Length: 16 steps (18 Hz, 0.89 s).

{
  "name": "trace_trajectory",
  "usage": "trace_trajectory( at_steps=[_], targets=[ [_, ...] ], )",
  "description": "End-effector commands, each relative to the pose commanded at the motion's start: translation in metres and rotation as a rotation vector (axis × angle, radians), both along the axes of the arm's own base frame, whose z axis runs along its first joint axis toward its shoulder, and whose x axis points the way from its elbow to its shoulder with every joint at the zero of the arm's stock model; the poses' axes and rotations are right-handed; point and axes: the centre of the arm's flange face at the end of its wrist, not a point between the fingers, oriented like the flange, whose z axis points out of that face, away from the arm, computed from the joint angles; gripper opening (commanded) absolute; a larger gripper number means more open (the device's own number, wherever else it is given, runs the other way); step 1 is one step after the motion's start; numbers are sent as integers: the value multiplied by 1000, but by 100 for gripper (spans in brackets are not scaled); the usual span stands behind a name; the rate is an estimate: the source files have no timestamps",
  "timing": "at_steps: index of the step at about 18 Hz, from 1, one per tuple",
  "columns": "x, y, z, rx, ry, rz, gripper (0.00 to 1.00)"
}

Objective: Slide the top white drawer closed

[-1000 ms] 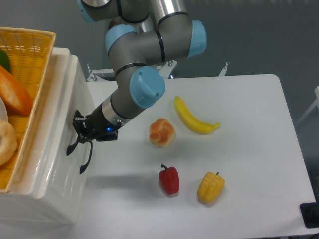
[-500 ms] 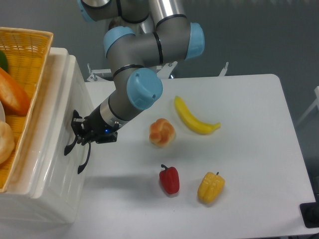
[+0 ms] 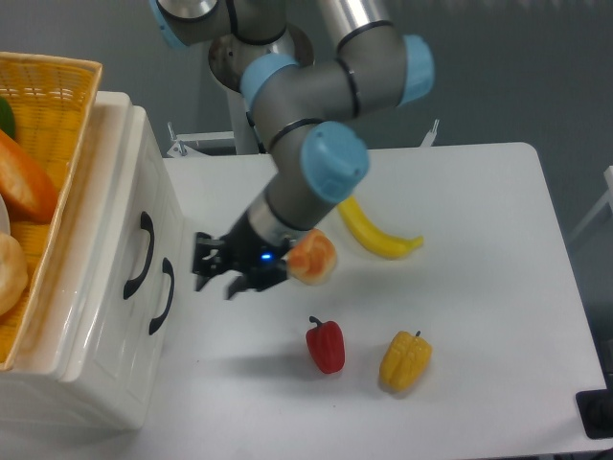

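Drawer shut flush at the left, gripper held clear of it over the table.

At the far left a yellow wicker basket (image 3: pixel 43 172) is seen on top of the white cabinet (image 3: pixel 96 383), with food inside it. Below it, the top white drawer (image 3: pixel 129 206) is seen pushed in, its front panel level with the lower drawer front, and its black curved handle (image 3: pixel 142 254) is touched by nothing. Just beside the handles, the gripper (image 3: pixel 213 278) is held above the table (image 3: pixel 498 287), its fingers spread apart and nothing gripped between them. A bread roll (image 3: pixel 314 257) is partly covered by the arm. A red pepper (image 3: pixel 326 345), a banana (image 3: pixel 374 230) and a yellow pepper (image 3: pixel 405 359) are laid further right.
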Motion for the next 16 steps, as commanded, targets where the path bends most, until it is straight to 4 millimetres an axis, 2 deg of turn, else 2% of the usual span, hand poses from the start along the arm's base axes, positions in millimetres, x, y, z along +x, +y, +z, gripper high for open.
trace_trajectory(
  at_steps=[1, 4, 8, 12, 16],
  targets=[
    [-11, -9, 1, -13, 13, 19, 100],
    [-46, -37, 0, -31, 53, 44, 100],
    [-95, -72, -16, -63, 118, 1, 100],
    [-141, -109, -30, -138, 268, -165, 100],
    [-177, -148, -47, -237, 394, -367, 100]
  ],
)
